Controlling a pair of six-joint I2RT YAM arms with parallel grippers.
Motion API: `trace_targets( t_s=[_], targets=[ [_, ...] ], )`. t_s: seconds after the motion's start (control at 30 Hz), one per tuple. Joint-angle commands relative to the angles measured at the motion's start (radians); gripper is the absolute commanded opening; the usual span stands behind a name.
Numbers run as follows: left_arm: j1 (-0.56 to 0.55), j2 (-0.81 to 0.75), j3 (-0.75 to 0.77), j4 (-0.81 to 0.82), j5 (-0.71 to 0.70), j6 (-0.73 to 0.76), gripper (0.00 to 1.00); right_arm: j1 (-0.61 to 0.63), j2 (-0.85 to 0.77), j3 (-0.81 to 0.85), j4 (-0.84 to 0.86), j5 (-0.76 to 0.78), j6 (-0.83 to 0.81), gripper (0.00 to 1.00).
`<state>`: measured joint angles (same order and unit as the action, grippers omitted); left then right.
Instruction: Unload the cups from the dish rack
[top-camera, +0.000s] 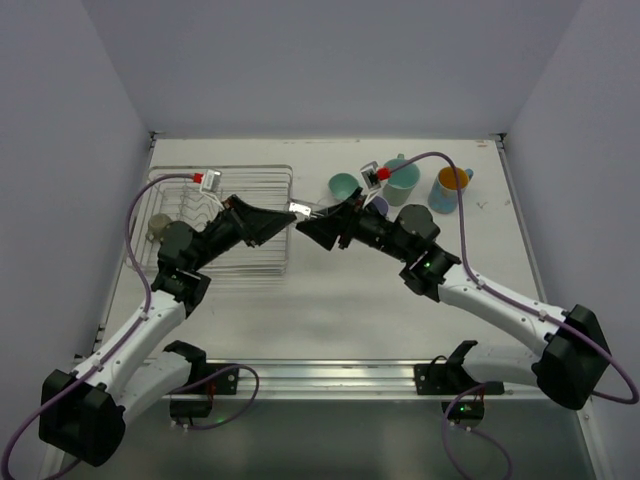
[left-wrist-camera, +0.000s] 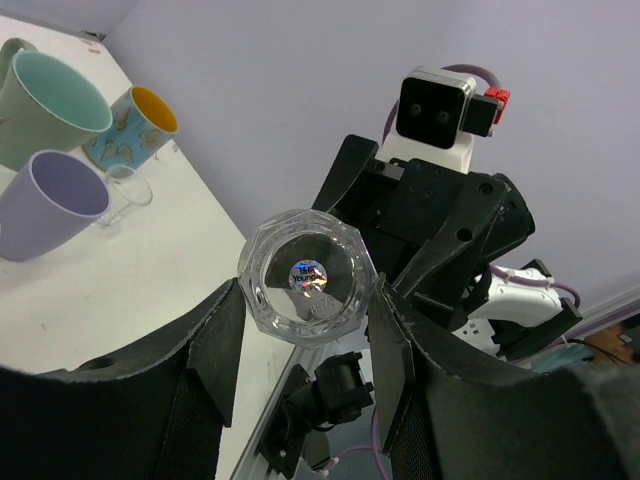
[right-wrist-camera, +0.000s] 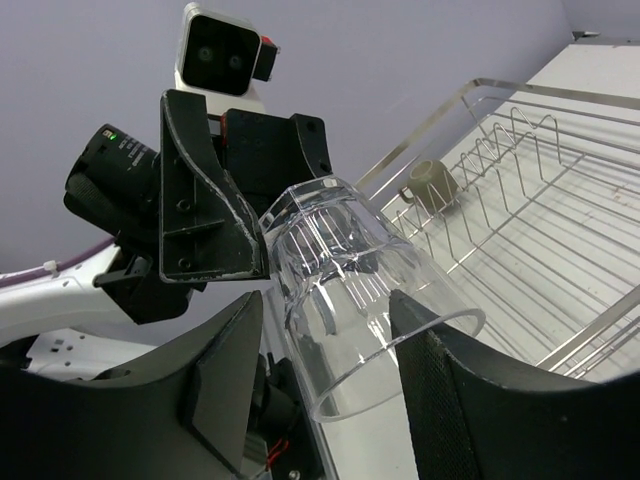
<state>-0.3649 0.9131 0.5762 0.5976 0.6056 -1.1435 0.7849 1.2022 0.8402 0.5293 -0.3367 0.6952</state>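
Just off the right edge of the dish rack (top-camera: 260, 185), the left claw (left-wrist-camera: 310, 308) grips a clear glass (right-wrist-camera: 350, 290) by its base, above the desk (top-camera: 330, 300). The right claw (right-wrist-camera: 328, 308) straddles the glass's open end, its fingers partly apart with a gap on one side. A beige cup (top-camera: 160, 226) sits in the rack.

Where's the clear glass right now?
Top view, centre: the glass hangs in the left tool at the dish rack's right edge, its open end inside the right tool.
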Motion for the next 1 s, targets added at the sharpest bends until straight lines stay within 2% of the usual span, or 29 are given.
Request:
trace_targets(
  t_s=[0.0, 0.1, 0.13, 0.17, 0.2, 0.23, 0.27, 0.3, 0.33, 0.43, 0.5, 0.53, 0.6, 0.7, 0.83, 0.97],
  targets=[
    [-0.014, -0.014, -0.001, 0.065, -0.007, -0.004, 0.11, 0.001, -0.049, 0.036, 0.037, 0.044, -0.029, 0.57],
    [-0.025, -0.011, 0.001, 0.065, -0.012, -0.002, 0.12, 0.001, -0.061, 0.030, 0.046, 0.039, -0.028, 0.38],
    [-0.028, -0.011, -0.002, 0.065, -0.013, -0.002, 0.15, 0.001, -0.062, 0.028, 0.054, 0.039, -0.025, 0.33],
    [-0.029, -0.013, -0.006, 0.064, -0.018, -0.001, 0.19, 0.001, -0.072, 0.022, 0.057, 0.041, -0.025, 0.22],
    [-0.029, -0.013, -0.009, 0.062, -0.020, 0.001, 0.24, 0.001, -0.076, 0.019, 0.061, 0.045, -0.025, 0.17],
    [-0.029, -0.019, -0.015, 0.059, -0.029, 0.005, 0.41, 0.001, -0.081, 0.016, 0.061, 0.051, -0.025, 0.12],
    [-0.029, -0.019, -0.016, 0.042, -0.032, 0.020, 0.49, 0.001, -0.085, 0.011, 0.060, 0.060, -0.026, 0.05],
    [-0.029, -0.019, -0.013, 0.031, -0.032, 0.030, 0.56, 0.001, -0.093, 0.008, 0.054, 0.065, -0.031, 0.02],
    [-0.029, -0.017, -0.010, 0.021, -0.030, 0.040, 0.70, 0.001, -0.098, 0.010, 0.032, 0.070, -0.037, 0.00],
    [-0.029, -0.014, 0.045, -0.125, -0.056, 0.152, 0.88, 0.001, -0.107, 0.037, -0.087, 0.094, -0.077, 0.00],
    [-0.029, -0.016, 0.117, -0.319, -0.120, 0.293, 0.94, -0.003, -0.116, 0.065, -0.168, 0.145, -0.134, 0.00],
    [-0.031, -0.022, 0.137, -0.444, -0.147, 0.345, 0.95, -0.009, -0.127, 0.074, -0.261, 0.166, -0.178, 0.00],
    [-0.029, -0.042, 0.177, -0.572, -0.222, 0.468, 1.00, -0.027, -0.141, 0.106, -0.415, 0.231, -0.216, 0.00],
    [-0.029, -0.072, 0.189, -0.691, -0.259, 0.608, 1.00, -0.102, -0.144, 0.145, -0.604, 0.271, -0.295, 0.00],
    [-0.029, -0.103, 0.180, -0.769, -0.262, 0.775, 1.00, -0.283, -0.110, 0.200, -0.779, 0.269, -0.354, 0.00],
    [-0.029, -0.128, 0.145, -0.797, -0.260, 0.866, 1.00, -0.360, 0.003, 0.296, -0.946, 0.384, -0.430, 0.00]
  ],
)
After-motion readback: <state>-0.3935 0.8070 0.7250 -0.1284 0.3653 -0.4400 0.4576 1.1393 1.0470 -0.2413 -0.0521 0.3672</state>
